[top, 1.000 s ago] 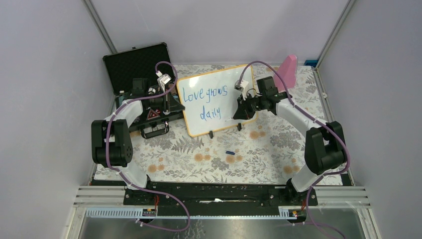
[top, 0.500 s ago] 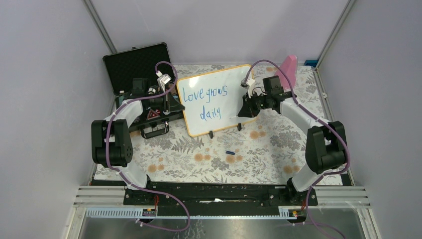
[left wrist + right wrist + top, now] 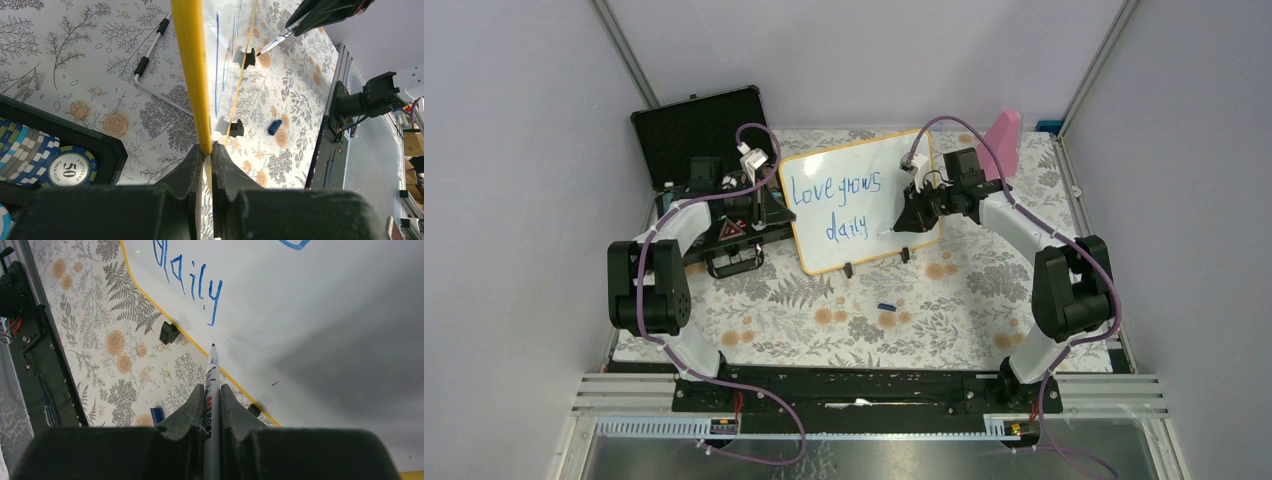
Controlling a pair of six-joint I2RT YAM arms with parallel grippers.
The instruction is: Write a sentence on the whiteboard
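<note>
Top view: compared with half a second back, the right arm [image 3: 1024, 225] has swung left again, so the right jaws now sit a little further left over the right part of the whiteboard [image 3: 864, 165]. The left arm [image 3: 674, 225], the board and the sentence [image 3: 836, 205] ("Love grows daily", blue, two lines) haven't budged. From up here both sets of jaws are too small and dark to read.

Left wrist: the left jaws are pressed together on the board's yellow rim, which runs straight ahead of them edge-on, so the writing is just blue streaks. Left of the jaws are poker chips [image 3: 65, 167] in a black case [image 3: 107, 145], mostly cut off. A blue cap [image 3: 274, 126] lies on the bench [image 3: 90, 50], ahead and to the right.

Right wrist: the right jaws are pinching a marker [image 3: 211, 390], tip straight ahead, just below the "y" of "daily". Can't tell if the tip actually touches the board. The upper line is cropped at the top, and the cap is half hidden behind the jaws.
</note>
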